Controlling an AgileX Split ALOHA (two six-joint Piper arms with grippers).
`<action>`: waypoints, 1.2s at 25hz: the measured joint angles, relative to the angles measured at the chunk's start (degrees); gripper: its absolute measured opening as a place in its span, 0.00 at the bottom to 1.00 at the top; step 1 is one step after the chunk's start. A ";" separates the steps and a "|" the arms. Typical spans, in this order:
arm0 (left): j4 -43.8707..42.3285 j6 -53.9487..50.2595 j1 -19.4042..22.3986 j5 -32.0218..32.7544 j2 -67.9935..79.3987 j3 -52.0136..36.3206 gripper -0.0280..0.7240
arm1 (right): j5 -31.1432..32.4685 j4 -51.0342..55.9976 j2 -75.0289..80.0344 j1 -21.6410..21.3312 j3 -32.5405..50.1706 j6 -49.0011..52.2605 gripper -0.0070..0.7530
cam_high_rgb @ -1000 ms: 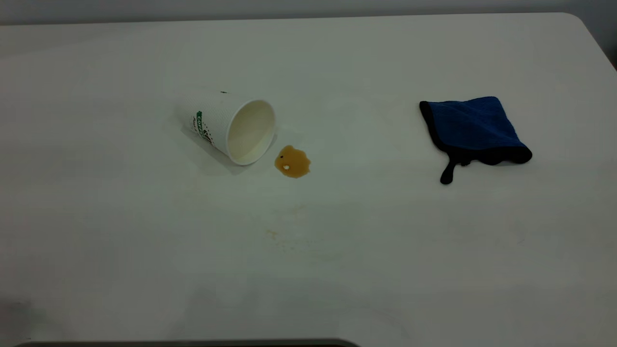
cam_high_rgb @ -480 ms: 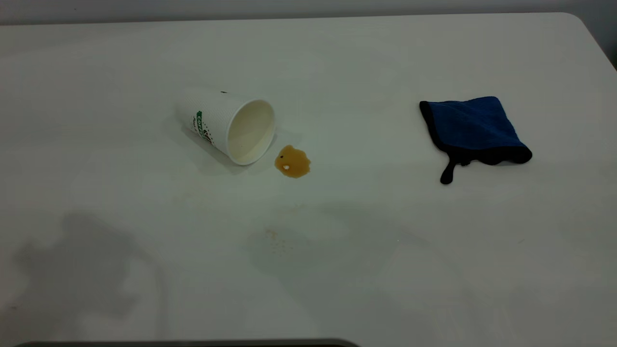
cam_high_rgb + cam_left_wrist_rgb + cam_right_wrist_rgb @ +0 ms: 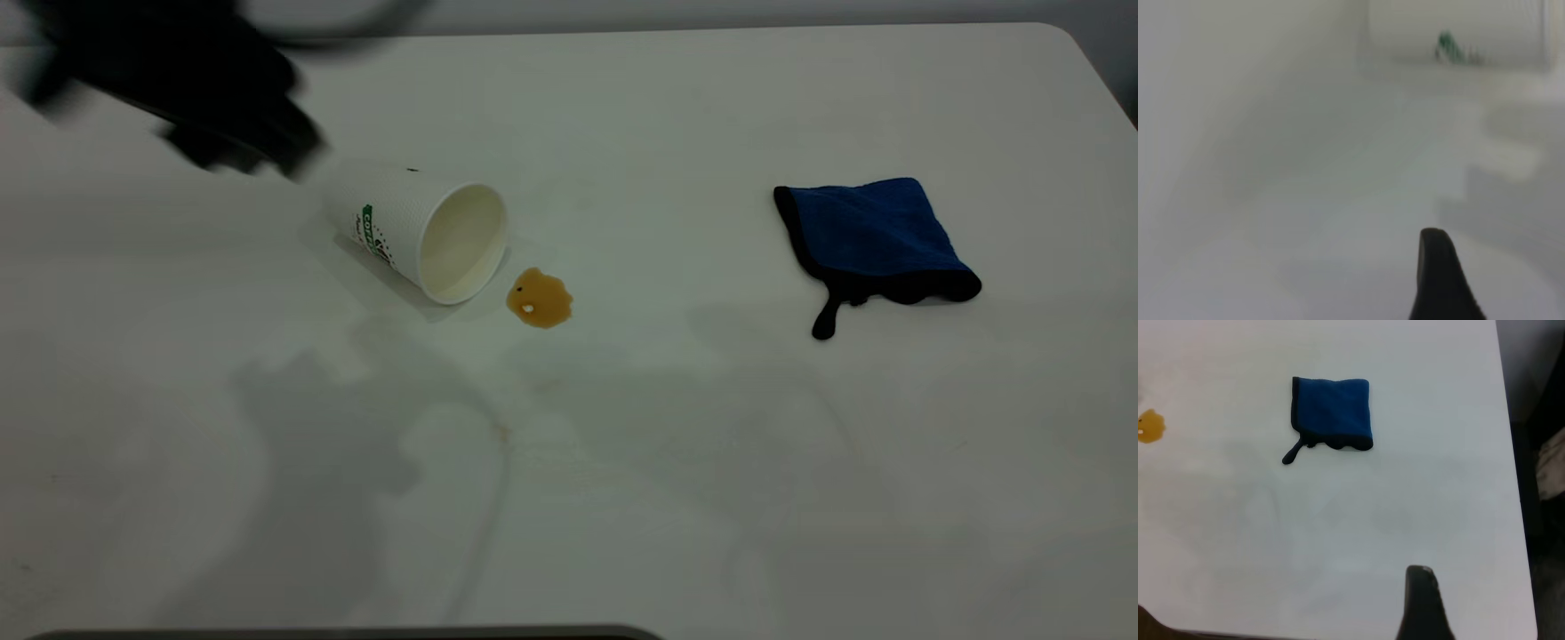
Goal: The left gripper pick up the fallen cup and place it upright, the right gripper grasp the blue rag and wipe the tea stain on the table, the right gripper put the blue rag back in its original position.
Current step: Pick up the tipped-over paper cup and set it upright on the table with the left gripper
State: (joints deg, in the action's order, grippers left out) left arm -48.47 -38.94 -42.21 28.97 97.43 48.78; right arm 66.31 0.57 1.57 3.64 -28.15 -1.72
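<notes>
While the bulky black left gripper hangs blurred just behind the base of the fallen white ribbed paper cup, its opening impossible to judge, the exterior view shows the small amber tea stain just off the cup's mouth and the folded dark blue terry rag well beyond, all on the smooth white table. From the left wrist, one black fingertip shows short of the cup; I judge a hurried reach could roll the light cup into the stain. From the right wrist, the rag lies far from the cup, untouched, the right gripper's spread unreadable.
</notes>
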 joint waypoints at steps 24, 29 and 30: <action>-17.76 -23.52 -5.71 7.57 36.85 27.04 0.70 | 0.00 0.00 0.00 0.00 0.00 0.00 0.74; -19.39 -24.10 -5.56 7.63 36.85 27.10 0.70 | 0.00 0.00 0.00 0.00 0.00 0.00 0.74; -19.46 -24.23 -5.49 7.63 36.87 27.10 0.70 | 0.00 0.00 0.00 0.00 0.00 0.00 0.74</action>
State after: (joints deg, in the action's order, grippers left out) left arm -67.93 -63.16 -47.70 36.59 134.30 75.87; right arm 66.31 0.57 1.57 3.64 -28.15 -1.72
